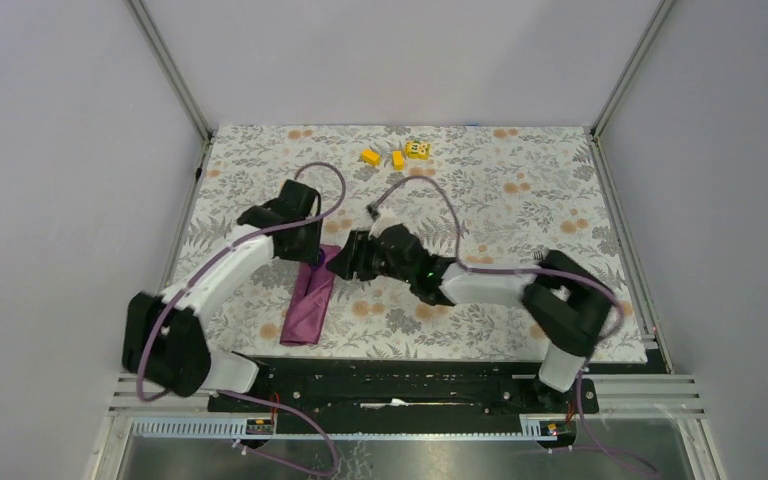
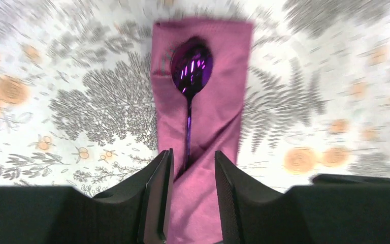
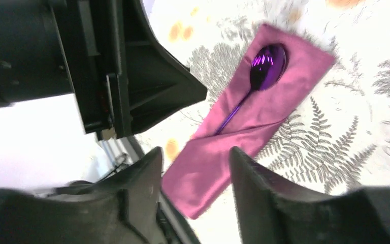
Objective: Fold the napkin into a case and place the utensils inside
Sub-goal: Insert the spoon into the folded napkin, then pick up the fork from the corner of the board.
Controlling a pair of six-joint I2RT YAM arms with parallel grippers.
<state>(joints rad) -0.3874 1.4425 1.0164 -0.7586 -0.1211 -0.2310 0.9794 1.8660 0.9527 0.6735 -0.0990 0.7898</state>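
1. My left gripper (image 2: 193,156) stands partly open, its jaws above the case's far end, and I see nothing pinched.
2. My right gripper (image 3: 194,152) is also partly open and empty, close above that end.
3. The case (image 2: 218,101) lies on the tablecloth (image 2: 96,101). The spoon (image 2: 192,68) has its bowl exposed and its handle tucked under the fold.
4. Risk: a finger snagging the cloth would pull the fold open and spill the spoon. I cannot see the fork.

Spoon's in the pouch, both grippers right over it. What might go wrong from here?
The left gripper hangs open close over the pouch; pulling away could snag the cloth and undo the fold. Only the handle of the spoon is tucked in, so a tug may slide it out. The right gripper sits near the left arm; they might bump.
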